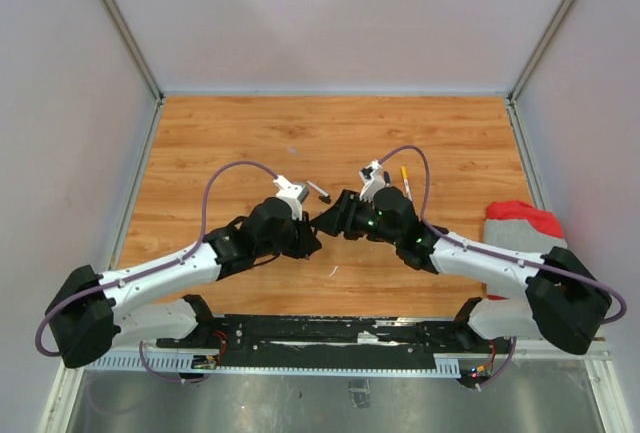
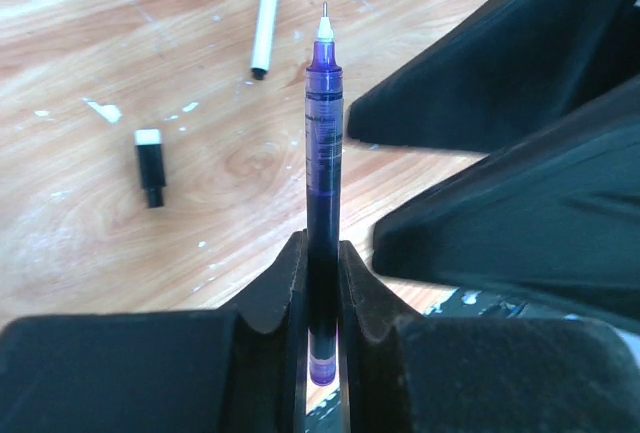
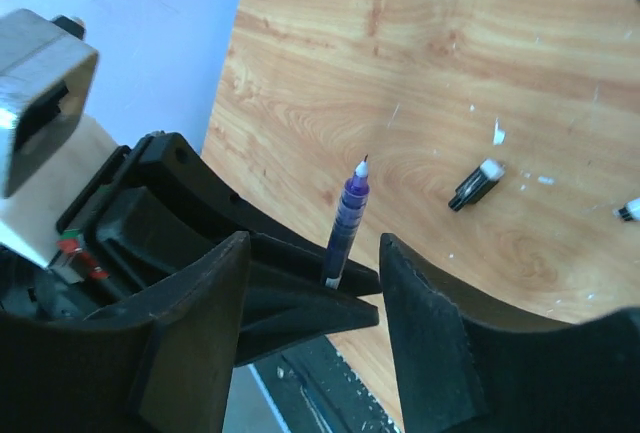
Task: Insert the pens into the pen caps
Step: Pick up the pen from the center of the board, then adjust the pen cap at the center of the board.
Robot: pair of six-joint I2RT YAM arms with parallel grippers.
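Purple pen (image 2: 324,153) standing upright at the centre of the left wrist view, clamped low on its barrel by the left pincer (image 2: 322,258), whose two black fingers are pressed shut against it. Its fine needle tip points toward the top of the frame, bare and uncapped. In the right wrist view the same pen stands between the fingers of the right pincer (image 3: 312,245). They are spread apart on either side of it and hold nothing. Seen from overhead, both pincers meet near the middle of the wooden surface (image 1: 230,133).

Short black cap (image 2: 150,166) with a white end lies flat on the surface at the left of the left wrist view, well apart from the held pen. White pen (image 2: 265,18) with a dark tip lies near the top of that frame.

By its look, the purple pen is light and stiff, with a smooth plastic barrel that could slip or twist in a loose grip. The needle tip looks fragile and should not be knocked. The hold low on the barrel leaves the tip end free for a cap. The cap is probably very light and apt to skid or roll. It is best pinched across its sides, away from its mouth, though which end is open cannot be told.
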